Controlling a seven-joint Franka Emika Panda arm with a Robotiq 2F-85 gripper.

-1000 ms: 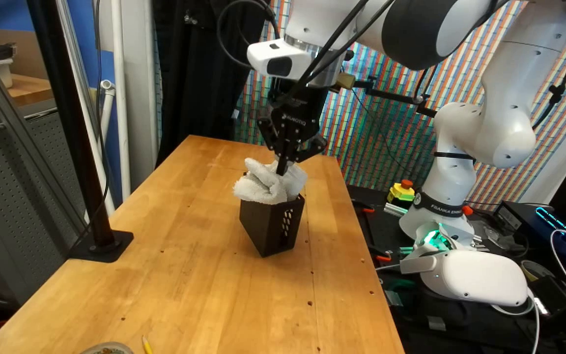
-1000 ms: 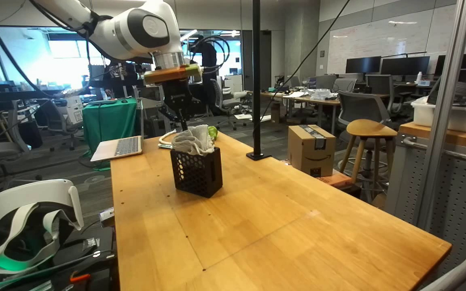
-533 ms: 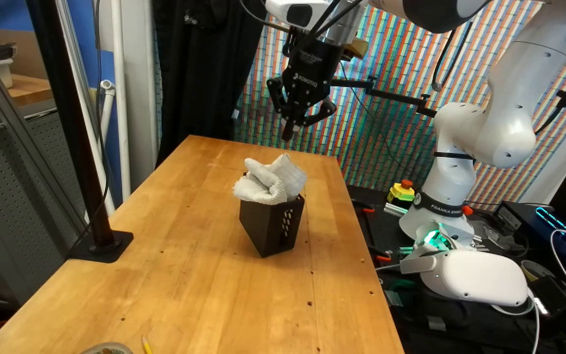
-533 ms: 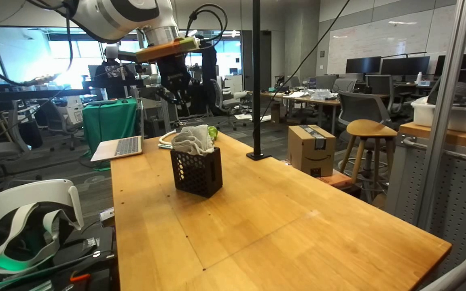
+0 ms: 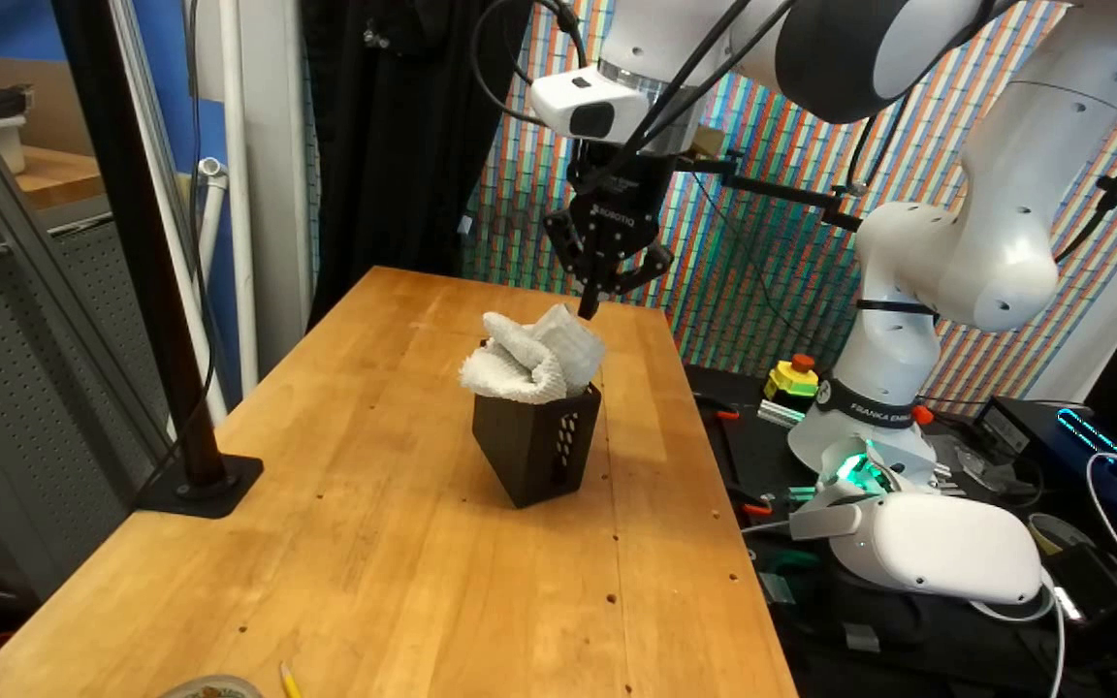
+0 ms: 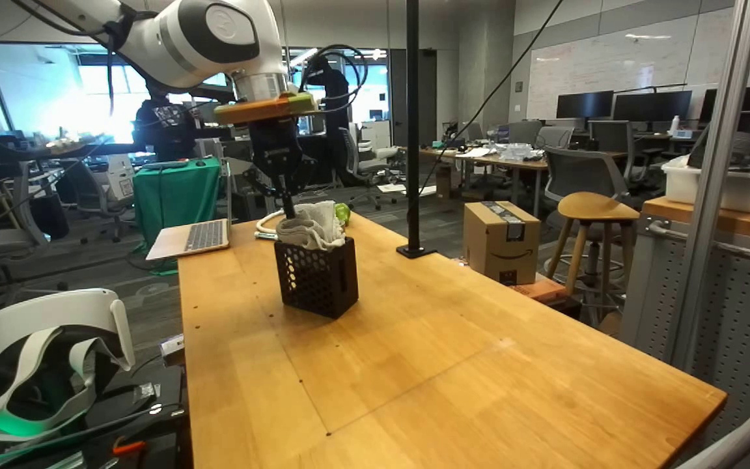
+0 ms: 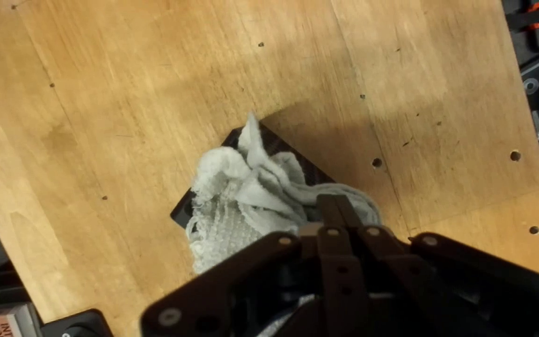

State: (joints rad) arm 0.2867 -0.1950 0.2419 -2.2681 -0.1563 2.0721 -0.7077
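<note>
A black perforated basket (image 5: 539, 446) stands upright on the wooden table, and in the wrist view the basket's corner (image 7: 183, 213) shows past the cloth. Crumpled whitish-grey cloth (image 5: 529, 364) fills it and bulges over the rim; the same cloth (image 6: 313, 229) shows in an exterior view. My gripper (image 5: 588, 314) points down at the cloth's edge, fingers together and nothing seen between them. In the wrist view the shut gripper (image 7: 335, 197) overlaps the cloth's folded edge (image 7: 356, 194). Whether the tips touch the cloth I cannot tell.
A black pole on a base plate (image 5: 200, 485) rises from the table's side. A laptop (image 6: 199, 238), a green object (image 6: 342, 213) and a white looped item (image 6: 269, 225) are at the table's far end. A pencil (image 5: 289, 682) and a dish rim (image 5: 214, 688) lie nearest the camera.
A second ago the shut fingertips were down in the cloth. They rose well above it by half a second ago, then came down again beside its edge. Cloth and basket look unchanged.
</note>
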